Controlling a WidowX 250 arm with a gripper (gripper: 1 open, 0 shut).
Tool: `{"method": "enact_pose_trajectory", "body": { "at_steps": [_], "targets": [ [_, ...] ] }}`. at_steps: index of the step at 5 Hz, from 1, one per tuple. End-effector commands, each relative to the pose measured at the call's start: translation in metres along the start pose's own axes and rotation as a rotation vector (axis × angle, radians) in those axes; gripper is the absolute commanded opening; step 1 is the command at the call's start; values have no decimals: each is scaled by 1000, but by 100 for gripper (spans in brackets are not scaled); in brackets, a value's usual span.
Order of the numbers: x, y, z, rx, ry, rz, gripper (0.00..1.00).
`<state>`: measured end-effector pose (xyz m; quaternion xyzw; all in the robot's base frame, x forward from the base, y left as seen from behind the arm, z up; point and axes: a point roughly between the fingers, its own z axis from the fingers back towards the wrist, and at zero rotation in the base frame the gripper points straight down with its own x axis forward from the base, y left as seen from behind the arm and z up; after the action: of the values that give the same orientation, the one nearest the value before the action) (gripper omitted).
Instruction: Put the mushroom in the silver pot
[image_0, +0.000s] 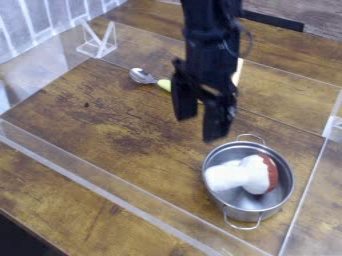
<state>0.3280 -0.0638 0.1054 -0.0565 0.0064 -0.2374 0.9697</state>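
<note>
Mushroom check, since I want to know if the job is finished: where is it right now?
The mushroom lies on its side inside the silver pot, at lower right of the camera view, just below the open gripper.

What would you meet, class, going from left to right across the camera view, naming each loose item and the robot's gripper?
Clear plastic stand → grey spoon → gripper, fingers open → silver pot with the mushroom lying inside it. The yellow-green handle is part of the spoon; the arm hides most of it.

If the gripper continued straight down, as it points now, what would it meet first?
Probably the bare wooden table, just beside the silver pot. The open gripper hangs up-left of the pot's rim, though depth from this single view is uncertain.
</note>
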Motion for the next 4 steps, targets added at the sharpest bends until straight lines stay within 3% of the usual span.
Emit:
{"method": "enact_pose_trajectory", "body": {
  "at_steps": [1, 3, 4],
  "targets": [
    [-7, 8, 33, 28, -61, -22, 100],
    [-2, 24, 26, 36, -80, 22, 100],
    [-2, 7, 24, 26, -72, -28, 100]
  ]
}}
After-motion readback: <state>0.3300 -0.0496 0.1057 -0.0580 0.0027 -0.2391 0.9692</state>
